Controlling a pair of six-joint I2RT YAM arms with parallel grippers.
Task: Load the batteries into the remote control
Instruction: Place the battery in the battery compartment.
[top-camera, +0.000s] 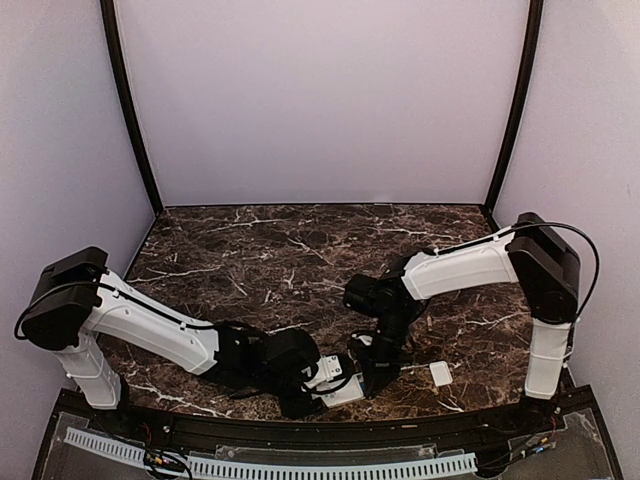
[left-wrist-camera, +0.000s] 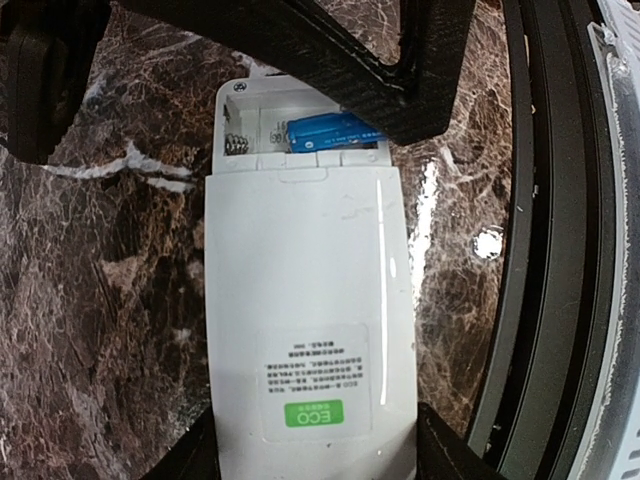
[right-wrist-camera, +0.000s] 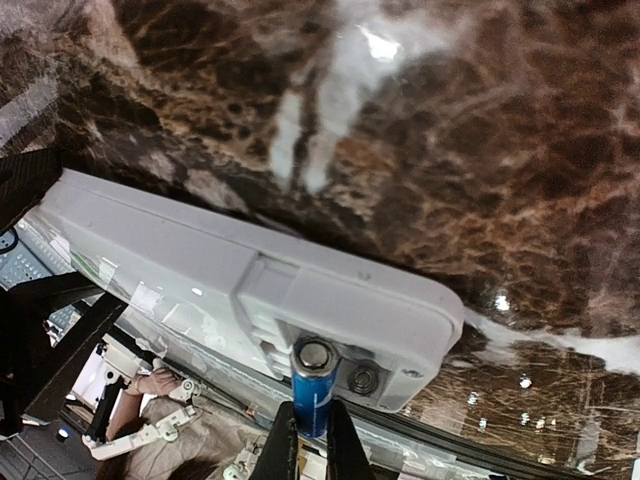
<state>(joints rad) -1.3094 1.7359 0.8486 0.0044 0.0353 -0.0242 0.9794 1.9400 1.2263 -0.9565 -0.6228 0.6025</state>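
Top external view showed the remote control (top-camera: 345, 392) lying on the marble table (top-camera: 280, 250) close to its near edge, between the two grippers. Its long axis ran about left to right, with the label end at the left and the open battery compartment (left-wrist-camera: 255, 110) at the right.

The left gripper (top-camera: 320, 383) was closed on the two long sides of the remote control at the label end. In the left wrist view the white body filled the gap between both fingers (left-wrist-camera: 450, 465), and the green label (left-wrist-camera: 314, 412) faced up.

The right gripper (top-camera: 372, 378) stood at the compartment end, so it was the arm nearer to the place of work. In the right wrist view its fingertips (right-wrist-camera: 278, 450) were pinched on one blue battery (right-wrist-camera: 313, 390). The battery stood out past them with its lighter end showing, directly at the compartment.

From the left wrist view the battery looked tilted in the near slot, with one end hidden under a black finger, so it was probably not seated flat. The slot beside it, on the far side, showed only a bare spring (left-wrist-camera: 237, 143). No second battery was visible in any view.

The coming move seemed to depend on bringing the battery's axis in line with its slot and pressing it down, with the left gripper holding the remote control against sliding. A small white cover (top-camera: 441, 374) lay on the table to the right of the right gripper, apart from the remote control.
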